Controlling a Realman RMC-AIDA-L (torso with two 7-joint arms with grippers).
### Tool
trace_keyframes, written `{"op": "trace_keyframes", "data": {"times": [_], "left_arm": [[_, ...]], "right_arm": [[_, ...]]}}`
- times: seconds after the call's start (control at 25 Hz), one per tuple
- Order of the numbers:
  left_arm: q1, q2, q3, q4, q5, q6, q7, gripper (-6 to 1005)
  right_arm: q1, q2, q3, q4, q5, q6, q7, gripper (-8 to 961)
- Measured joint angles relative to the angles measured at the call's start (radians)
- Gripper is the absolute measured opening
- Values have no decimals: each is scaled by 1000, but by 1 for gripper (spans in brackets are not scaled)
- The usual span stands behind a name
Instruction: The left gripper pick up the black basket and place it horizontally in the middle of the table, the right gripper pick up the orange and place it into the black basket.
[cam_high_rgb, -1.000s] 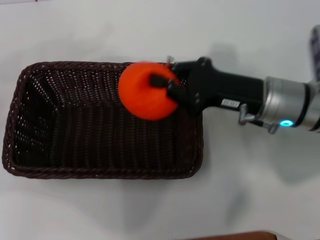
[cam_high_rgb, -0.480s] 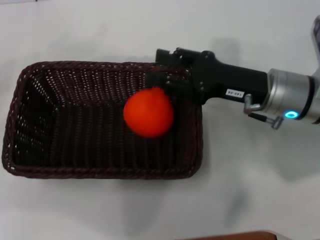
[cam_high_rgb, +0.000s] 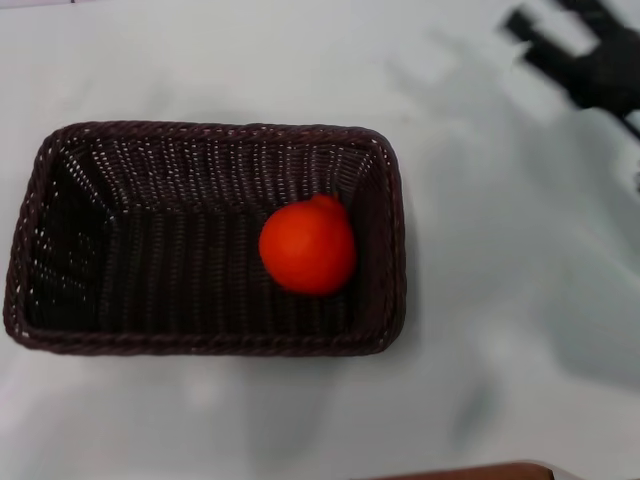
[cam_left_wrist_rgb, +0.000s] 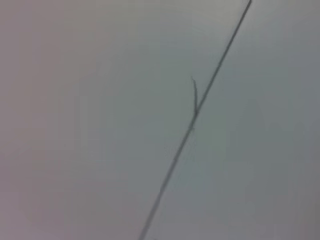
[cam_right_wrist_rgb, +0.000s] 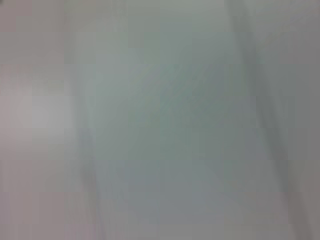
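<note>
The black basket (cam_high_rgb: 120, 240) lies lengthwise across the white table (cam_high_rgb: 500, 330), left of centre in the head view. The orange (cam_high_rgb: 308, 250) rests inside it, on the basket floor near its right end, with nothing touching it. My right gripper (cam_high_rgb: 556, 28) is at the far top right of the head view, well clear of the basket, with its black fingers spread and empty. My left gripper is out of view. The left wrist view shows only a pale surface crossed by a thin dark line (cam_left_wrist_rgb: 200, 105). The right wrist view shows only a pale surface.
A brown edge (cam_high_rgb: 470, 472) shows at the bottom of the head view. Bare white table surrounds the basket on all sides.
The right gripper let go of the orange, which dropped into the basket and settled near its right end. The gripper then pulled back up and to the right, away from the basket.
</note>
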Motion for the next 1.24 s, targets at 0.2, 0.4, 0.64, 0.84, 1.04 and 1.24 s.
{"op": "trace_keyframes", "data": {"times": [0.2,0.4,0.64,0.84,1.04,1.24], "left_arm": [[27,0,-1,137,-110,7,298,782],[33,-1,-1,259,-195,82,439,782],[46,-1,-2,296,-211,111,444,782],[59,-3,-3,300,-225,104,444,782],[62,-3,-3,308,-233,103,445,782],[53,-3,-2,335,-265,102,445,782]], "right_arm": [[-13,2,52,-215,223,48,-238,950],[-2,5,66,-348,351,95,-341,945],[-3,5,60,-358,350,102,-337,944],[-2,5,62,-358,355,104,-337,945],[5,5,65,-358,358,111,-337,945],[17,5,65,-354,358,117,-337,945]]}}
